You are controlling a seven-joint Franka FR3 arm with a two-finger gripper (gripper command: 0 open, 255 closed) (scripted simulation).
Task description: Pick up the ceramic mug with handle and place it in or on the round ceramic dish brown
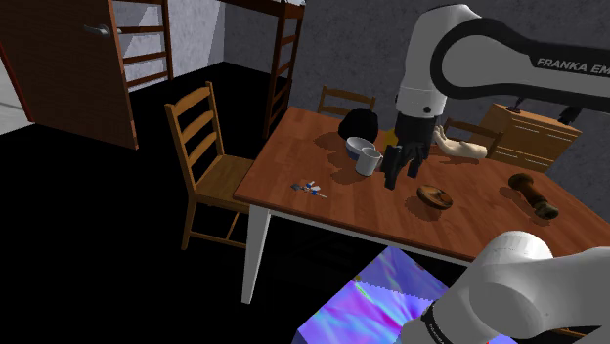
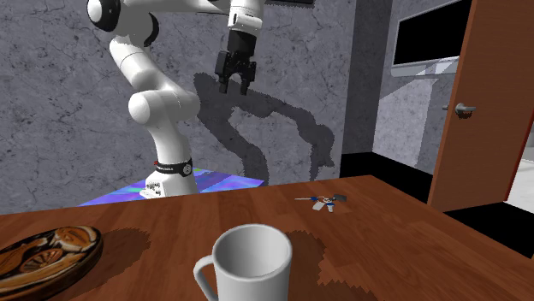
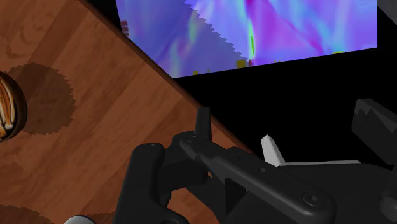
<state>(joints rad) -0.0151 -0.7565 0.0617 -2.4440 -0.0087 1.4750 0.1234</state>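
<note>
Yet to grasp the white mug [image 1: 366, 158], upright on the wooden table [image 1: 298, 156]. Hovers just right of it in the shoulder view with the gripper [image 1: 403, 179], jaws apart, empty. Further right, leaves the brown dish [image 1: 435, 196] bare; needs every step.

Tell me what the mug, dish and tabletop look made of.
Mug: plain white, smooth, matte; possibly ceramic, unclear. Dish: brown, patterned, slight sheen; likely glazed ceramic. Tabletop: reddish wood, visible grain, faint polish.
</note>
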